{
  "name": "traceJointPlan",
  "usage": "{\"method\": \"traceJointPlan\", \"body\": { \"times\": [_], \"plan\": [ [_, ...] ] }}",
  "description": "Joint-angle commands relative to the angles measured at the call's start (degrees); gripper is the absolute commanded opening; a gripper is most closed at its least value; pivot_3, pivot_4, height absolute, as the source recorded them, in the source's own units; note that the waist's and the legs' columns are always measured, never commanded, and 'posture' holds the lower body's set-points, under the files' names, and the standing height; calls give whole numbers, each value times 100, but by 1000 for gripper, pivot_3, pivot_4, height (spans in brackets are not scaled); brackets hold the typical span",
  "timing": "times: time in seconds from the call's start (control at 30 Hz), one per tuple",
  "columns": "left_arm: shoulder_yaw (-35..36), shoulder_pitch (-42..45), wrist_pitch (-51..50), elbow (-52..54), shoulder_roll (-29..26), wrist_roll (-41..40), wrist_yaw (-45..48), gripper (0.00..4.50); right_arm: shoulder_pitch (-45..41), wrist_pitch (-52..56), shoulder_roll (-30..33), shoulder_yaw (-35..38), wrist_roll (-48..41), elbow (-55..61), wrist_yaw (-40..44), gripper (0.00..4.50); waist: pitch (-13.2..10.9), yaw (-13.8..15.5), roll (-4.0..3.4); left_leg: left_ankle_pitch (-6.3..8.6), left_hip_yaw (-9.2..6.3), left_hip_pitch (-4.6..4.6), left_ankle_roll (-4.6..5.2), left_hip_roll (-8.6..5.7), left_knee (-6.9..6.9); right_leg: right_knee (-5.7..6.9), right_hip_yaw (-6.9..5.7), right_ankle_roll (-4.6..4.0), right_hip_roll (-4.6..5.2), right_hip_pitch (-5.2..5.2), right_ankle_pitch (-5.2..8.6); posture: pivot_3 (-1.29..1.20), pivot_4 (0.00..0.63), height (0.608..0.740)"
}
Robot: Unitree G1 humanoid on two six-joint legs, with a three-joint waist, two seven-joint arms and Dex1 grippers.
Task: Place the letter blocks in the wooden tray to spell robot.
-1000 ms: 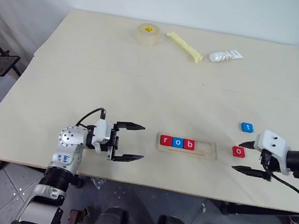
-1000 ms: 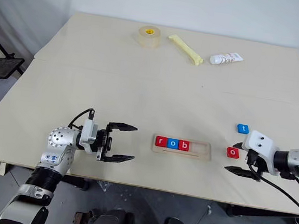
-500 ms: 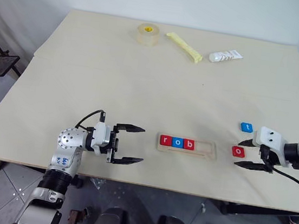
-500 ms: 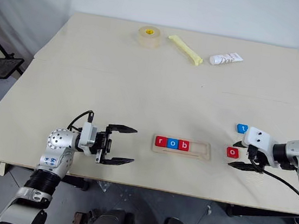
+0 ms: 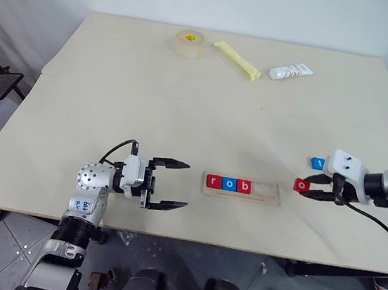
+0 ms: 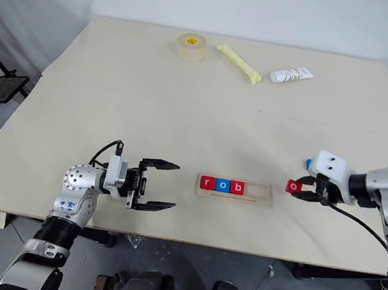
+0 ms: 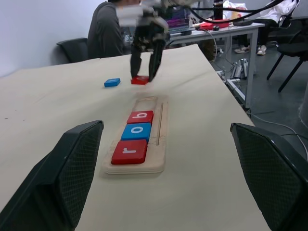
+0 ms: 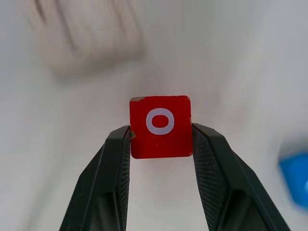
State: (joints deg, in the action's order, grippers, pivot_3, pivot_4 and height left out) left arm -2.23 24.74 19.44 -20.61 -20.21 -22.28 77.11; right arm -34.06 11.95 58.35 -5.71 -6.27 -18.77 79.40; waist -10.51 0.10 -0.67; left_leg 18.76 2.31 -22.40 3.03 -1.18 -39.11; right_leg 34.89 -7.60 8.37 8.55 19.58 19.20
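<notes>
The wooden tray (image 5: 266, 191) lies near the table's front edge with a red r (image 5: 213, 181), a blue o (image 5: 229, 184) and a red b (image 5: 244, 186) filling its left part. Just right of the tray, my right gripper (image 5: 310, 190) is shut on a red o block (image 8: 160, 126), pinched by its two side edges and held a little above the table. The blue t block (image 5: 317, 162) lies flat on the table just behind that gripper. Left of the tray, my left gripper (image 5: 175, 184) stands open and holds nothing, pointing at the tray's left end.
A tape roll (image 5: 187, 43), a yellow stick packet (image 5: 237, 60) and a white tube (image 5: 291, 73) lie along the table's far edge. A person (image 7: 108, 33) sits beyond the table's right end in the left wrist view.
My right gripper has shut on the red o block and lifted it off the table, moving it left toward the tray. The left gripper has stayed still.
</notes>
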Motion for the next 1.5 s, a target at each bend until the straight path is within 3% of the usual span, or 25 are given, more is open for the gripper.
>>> {"method": "traceJointPlan", "body": {
  "times": [0.03, 0.5, 1.33, 1.5],
  "plan": [
    [-12, 75, 46, -19, 43, -15, -24, 4500, -78, 806, 99, 53, -269, 957, 136, 1445, 0, 1, 0, 0, -1, 0, 0, 0, 0, 0, 0, 0, 0, 0, 0, 0, 150, 740],
    [-35, -149, 95, 175, 127, 40, -279, 4500, -322, 1278, -439, -999, 267, 1563, -11, 1445, 0, 99, 0, 1, -6, -3, 0, -7, 0, 1, 1, 0, 2, 2, 0, 0, 150, 740],
    [-113, -236, 98, 268, 133, 68, -488, 4500, -392, 1266, -625, -1126, 398, 1466, 34, 1445, 0, 110, 1, 1, -5, -3, 0, -7, 0, 2, 0, 0, 2, 3, 0, 0, 150, 740],
    [-121, -185, 109, 217, 136, 71, -482, 4500, -343, 1383, -670, -1089, 347, 1625, 3, 3094, 0, 110, 0, 1, -5, -3, 0, -7, 0, 3, 0, 0, 2, 3, 0, 0, 150, 740]
  ]
}}
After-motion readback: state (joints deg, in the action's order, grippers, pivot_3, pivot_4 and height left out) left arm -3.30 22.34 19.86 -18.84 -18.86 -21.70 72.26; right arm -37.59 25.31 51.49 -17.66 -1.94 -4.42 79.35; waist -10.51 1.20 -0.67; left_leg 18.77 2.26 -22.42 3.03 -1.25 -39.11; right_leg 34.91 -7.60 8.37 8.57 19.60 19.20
